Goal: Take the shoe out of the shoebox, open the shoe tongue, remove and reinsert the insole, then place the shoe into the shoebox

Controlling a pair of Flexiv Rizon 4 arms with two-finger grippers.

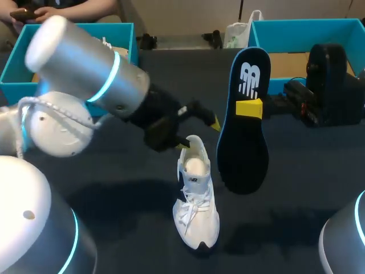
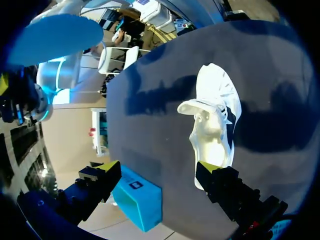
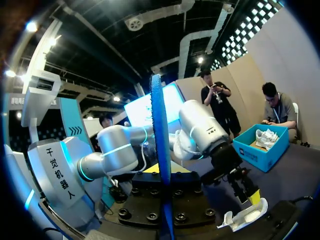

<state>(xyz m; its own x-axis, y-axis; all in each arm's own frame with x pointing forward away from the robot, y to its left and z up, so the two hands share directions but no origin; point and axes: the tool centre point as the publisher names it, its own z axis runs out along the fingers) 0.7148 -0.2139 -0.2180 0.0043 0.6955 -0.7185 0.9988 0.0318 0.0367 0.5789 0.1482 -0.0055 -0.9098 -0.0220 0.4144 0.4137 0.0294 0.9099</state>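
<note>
Nearest, left gripper [image 1: 199, 132] stands spread at the heel of the shoe [image 1: 197, 211]; right gripper [image 1: 249, 107] pinches the insole [image 1: 242, 148] upright.

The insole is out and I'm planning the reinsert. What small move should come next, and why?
Probably bring the insole toe-first over the shoe opening: the right gripper holds it upright beside the shoe, and the left gripper is open by the heel.
</note>
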